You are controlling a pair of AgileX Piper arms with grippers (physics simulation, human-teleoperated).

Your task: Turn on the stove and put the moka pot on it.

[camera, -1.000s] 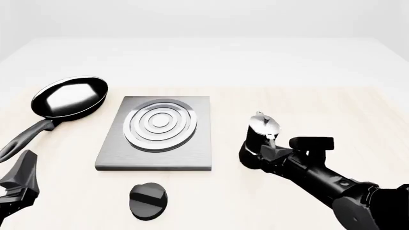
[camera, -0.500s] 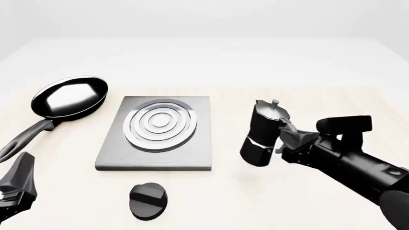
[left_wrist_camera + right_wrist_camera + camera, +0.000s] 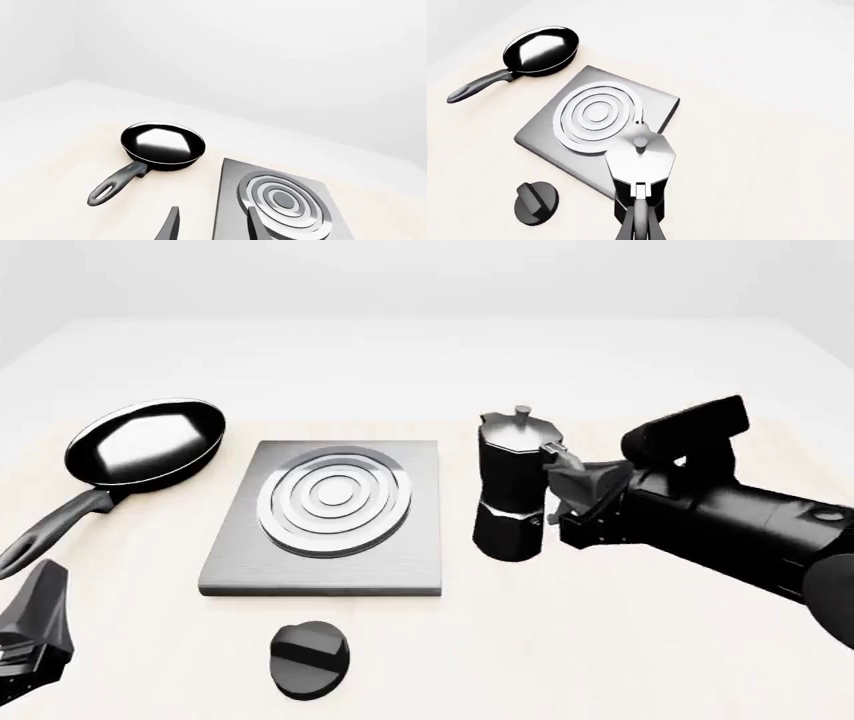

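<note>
In the front view, the moka pot stands straight up just right of the middle of the frame. It is just beside the right edge of the stove, but not over it. The right gripper comes in from the right side and is closed tight on the pot's black handle. In the right wrist view, the pot's shiny lid shows from above, with the thin fingers pinched together on the handle at the bottom of the frame.

The stove is a flat grey square in the middle of the front view, with shiny rings on top. The black round knob lies near the bottom of the frame, just below the stove and apart from it. A black frying pan sits at the left, beside the stove, with its handle pointing to the lower left.

The left gripper sits in the bottom left corner. Its fingers are spread apart and hold nothing.
</note>
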